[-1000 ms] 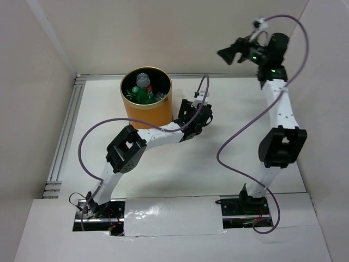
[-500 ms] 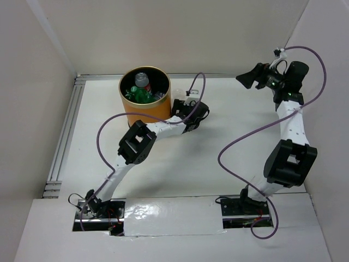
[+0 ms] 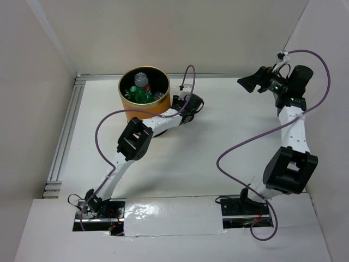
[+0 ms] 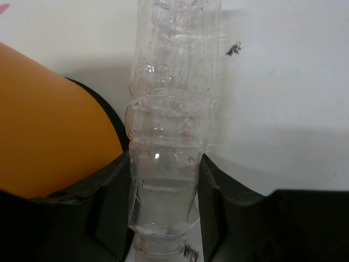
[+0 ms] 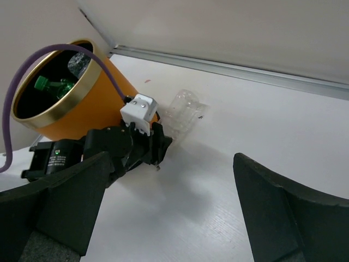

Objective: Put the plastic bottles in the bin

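The left claw [image 3: 191, 102], clamped on a bottle [image 4: 170, 131], has slid back across the desk, nearer the bin [image 3: 140, 107], its elbow following. The right claw [image 3: 250, 82] has swung rightward and dropped lower, toward the side wall.

The white table [image 3: 218, 147] sat boxed in by plain beige walls [image 3: 163, 33]. A ribbed aluminium rail [image 3: 64, 136] ran down its left edge and along the far side. At the near edge lay a white board [image 3: 54, 234] patched with shiny tape [image 3: 169, 217]. Small dark specks [image 4: 233, 49] marked the tabletop.
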Available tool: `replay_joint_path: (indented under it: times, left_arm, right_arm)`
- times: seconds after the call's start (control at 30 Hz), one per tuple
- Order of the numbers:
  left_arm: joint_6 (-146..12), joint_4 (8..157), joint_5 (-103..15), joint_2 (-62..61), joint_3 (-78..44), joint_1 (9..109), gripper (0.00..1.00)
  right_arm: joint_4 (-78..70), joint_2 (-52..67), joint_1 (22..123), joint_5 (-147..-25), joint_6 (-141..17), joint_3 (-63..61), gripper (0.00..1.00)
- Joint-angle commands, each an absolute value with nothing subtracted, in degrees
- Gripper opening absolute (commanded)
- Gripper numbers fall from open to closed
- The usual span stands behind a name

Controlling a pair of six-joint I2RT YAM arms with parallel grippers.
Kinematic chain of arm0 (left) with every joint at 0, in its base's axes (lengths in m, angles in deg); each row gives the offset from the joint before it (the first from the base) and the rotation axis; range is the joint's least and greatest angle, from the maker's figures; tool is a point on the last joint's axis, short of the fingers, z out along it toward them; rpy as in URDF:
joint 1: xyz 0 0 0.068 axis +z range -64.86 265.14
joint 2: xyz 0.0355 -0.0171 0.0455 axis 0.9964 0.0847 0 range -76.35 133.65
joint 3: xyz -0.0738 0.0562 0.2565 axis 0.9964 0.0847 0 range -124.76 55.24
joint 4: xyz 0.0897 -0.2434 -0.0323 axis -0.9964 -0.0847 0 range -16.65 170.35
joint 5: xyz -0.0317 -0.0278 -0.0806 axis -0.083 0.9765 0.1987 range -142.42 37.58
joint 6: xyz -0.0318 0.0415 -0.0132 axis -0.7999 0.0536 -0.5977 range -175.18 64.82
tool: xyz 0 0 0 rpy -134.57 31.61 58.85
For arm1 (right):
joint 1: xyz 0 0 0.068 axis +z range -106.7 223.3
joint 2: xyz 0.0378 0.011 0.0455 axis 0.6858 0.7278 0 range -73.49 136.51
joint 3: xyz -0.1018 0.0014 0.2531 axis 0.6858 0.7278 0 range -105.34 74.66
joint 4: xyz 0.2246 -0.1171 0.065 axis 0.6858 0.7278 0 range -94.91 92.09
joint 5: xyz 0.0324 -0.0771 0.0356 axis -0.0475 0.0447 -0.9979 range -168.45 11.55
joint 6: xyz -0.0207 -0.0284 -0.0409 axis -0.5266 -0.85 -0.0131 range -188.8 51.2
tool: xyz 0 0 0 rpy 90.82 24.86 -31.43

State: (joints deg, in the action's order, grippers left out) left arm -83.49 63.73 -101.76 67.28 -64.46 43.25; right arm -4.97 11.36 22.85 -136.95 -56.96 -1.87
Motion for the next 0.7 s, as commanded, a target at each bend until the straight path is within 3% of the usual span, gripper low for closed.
replay_joint_path:
  times: [0.0, 0.03, 0.17, 0.23, 0.33, 0.37, 0.43, 0.57, 0.63, 0.67]
  left_arm:
    - [-84.53, 63.45, -96.73, 62.09, -58.7, 42.7, 0.18]
    - [-83.66, 65.39, -94.72, 60.42, -57.01, 41.73, 0.12]
    - [-72.08, 79.62, -87.15, 49.26, -49.97, 37.34, 0.06]
    - [-67.14, 81.66, -85.82, 43.13, -49.36, 35.76, 0.04]
    - [-67.74, 81.67, -84.51, 37.05, -47.78, 35.74, 0.03]
    - [-67.74, 82.54, -84.5, 32.76, -46.72, 35.75, 0.03]
    - [-68.62, 83.59, -82.93, 28.61, -43.57, 37.06, 0.03]
    - [-70.03, 82.9, -82.13, 19.81, -38.29, 40.83, 0.0]
    - [-71.34, 82.9, -83.61, 15.69, -34.44, 43.73, 0.0]
    - [-71.87, 82.9, -83.62, 14.54, -33.02, 44.79, 0.0]
  right_arm:
    - [-8.16, 9.21, 23.0, -138.31, -55.79, -1.01, 1.0]
    - [-7.55, 9.21, 23.0, -138.31, -55.79, -1.01, 0.99]
    - [-2.64, 8.69, 24.39, -138.31, -64.63, -0.48, 0.91]
    - [0.96, 8.68, 25.28, -139.18, -68.52, 0.05, 0.63]
    - [4.83, 9.21, 27.46, -140.24, -74.85, 1.09, 0.08]
    - [6.85, 9.21, 27.48, -140.24, -77.13, 1.1, 0.04]
    - [9.49, 9.83, 29.31, -140.86, -80.47, 2.5, 0.04]
    - [15.65, 11.58, 32.57, -137.97, -87.07, 4.08, 0.19]
    - [16.18, 11.58, 33.71, -135.32, -88.57, 5.49, 0.31]
    - [16.18, 11.58, 34.41, -135.32, -88.58, 6.1, 0.31]
